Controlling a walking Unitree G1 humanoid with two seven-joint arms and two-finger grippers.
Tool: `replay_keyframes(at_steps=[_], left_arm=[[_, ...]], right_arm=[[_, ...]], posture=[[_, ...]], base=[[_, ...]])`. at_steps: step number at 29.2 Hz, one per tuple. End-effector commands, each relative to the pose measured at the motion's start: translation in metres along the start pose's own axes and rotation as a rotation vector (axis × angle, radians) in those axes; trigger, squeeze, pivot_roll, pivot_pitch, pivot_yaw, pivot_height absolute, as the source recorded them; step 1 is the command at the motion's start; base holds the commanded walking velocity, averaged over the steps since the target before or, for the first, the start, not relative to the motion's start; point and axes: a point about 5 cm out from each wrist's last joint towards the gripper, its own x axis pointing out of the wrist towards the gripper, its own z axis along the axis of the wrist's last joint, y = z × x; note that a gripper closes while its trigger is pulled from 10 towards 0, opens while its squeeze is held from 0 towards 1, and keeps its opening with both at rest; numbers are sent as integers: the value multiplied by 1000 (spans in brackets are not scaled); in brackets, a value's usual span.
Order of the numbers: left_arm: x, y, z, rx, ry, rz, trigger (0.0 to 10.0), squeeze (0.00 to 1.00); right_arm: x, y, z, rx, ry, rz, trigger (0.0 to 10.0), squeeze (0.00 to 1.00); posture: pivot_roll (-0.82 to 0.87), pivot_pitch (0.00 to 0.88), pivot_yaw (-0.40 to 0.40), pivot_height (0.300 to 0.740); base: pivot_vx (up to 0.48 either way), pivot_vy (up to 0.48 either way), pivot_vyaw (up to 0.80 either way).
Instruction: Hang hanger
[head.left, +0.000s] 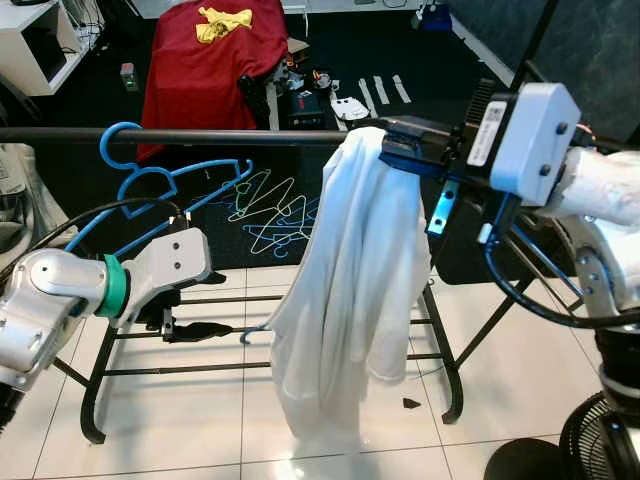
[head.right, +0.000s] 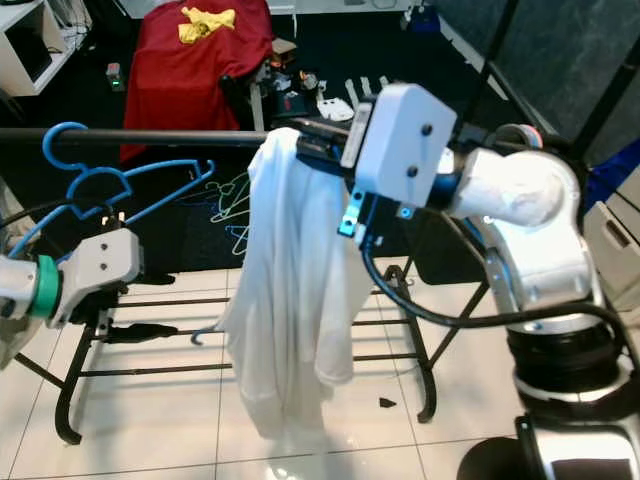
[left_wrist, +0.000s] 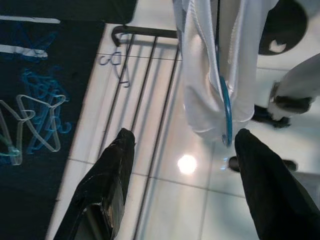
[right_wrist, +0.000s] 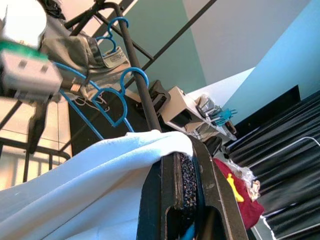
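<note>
My right gripper is up at the rail of the rack, its jaws pinched together on the top of the white garment. In my right wrist view the two fingers sit nearly closed with only a thin strip between them, the white cloth bunched right at their tips against the rail. The garment hangs straight down from there, past the rack's lower bars towards the tiled floor. A blue hanger edge shows inside its folds in my left wrist view; I cannot tell whether its hook is over the rail.

My left gripper is low, in front of the rack's lower bars, jaws wide apart and holding nothing.

An empty blue hanger hangs on the rail to my left, well apart from the garment. Loose hangers lie on the dark mat behind, and a red cloth is draped further back.
</note>
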Motion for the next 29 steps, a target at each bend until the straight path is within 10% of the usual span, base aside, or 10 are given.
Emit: replay_keyframes(at_steps=[1, 8, 9, 11, 12, 29], left_arm=[[10, -9, -8, -35, 34, -26, 10000, 0], [32, -20, -17, -106, 48, -52, 10000, 0], [35, -21, -18, -124, 51, -50, 4863, 0], [35, -21, -18, -124, 51, -50, 4863, 0], [38, -22, -18, -137, 55, -45, 0, 0], [41, -25, -23, -162, 80, -34, 0, 0]], right_arm=[[3, -2, 8, -20, -34, 5, 0, 0], [6, -3, 13, -26, -53, 6, 0, 0], [6, -4, 13, -27, -55, 5, 0, 0], [6, -4, 13, -27, -55, 5, 0, 0], [6, -4, 14, -27, -55, 5, 0, 0], [4, -5, 13, -24, -47, -3, 0, 0]], posture=[[-48, 90, 116, 740], [-54, 90, 117, 740], [-57, 91, 119, 740], [-57, 91, 119, 740], [-56, 91, 119, 740], [-56, 94, 121, 740]], base=[[0, 0, 0], [0, 0, 0], [0, 0, 0], [0, 0, 0], [0, 0, 0], [0, 0, 0]])
